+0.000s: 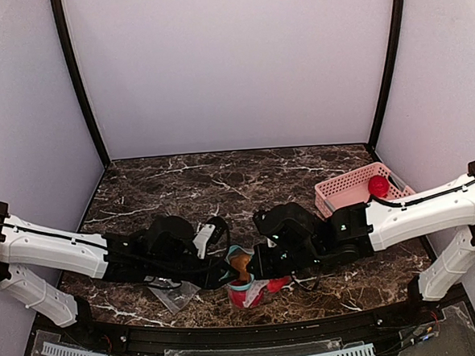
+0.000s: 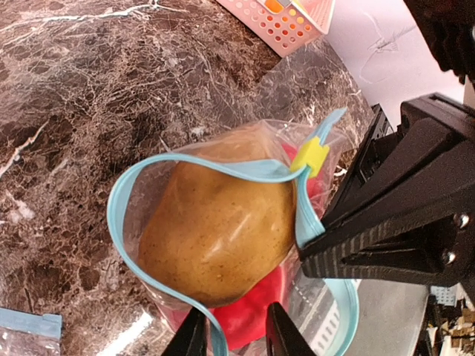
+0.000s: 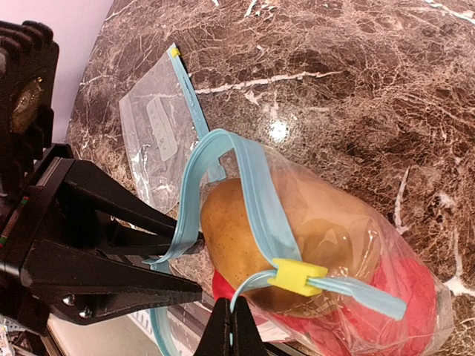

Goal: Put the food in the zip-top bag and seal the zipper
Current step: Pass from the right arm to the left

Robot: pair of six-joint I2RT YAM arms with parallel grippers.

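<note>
Two claws meet at the mouth of the clear bag (image 2: 249, 139). Your left claw (image 2: 234, 337) stands slightly parted, with the blue zipper strip (image 2: 122, 215) running between its fingers. Your right claw (image 3: 231, 315) is clamped tight on the same strip, close to the yellow slider (image 3: 295, 276). The bag sits near the front edge of the marble table (image 1: 221, 179), holding a brown piece of food (image 2: 215, 237) and red pieces (image 3: 401, 285). Another red piece (image 1: 377, 185) sits in the pink basket (image 1: 347, 189), and a second bag (image 3: 152, 137) lies flat nearby.
</note>
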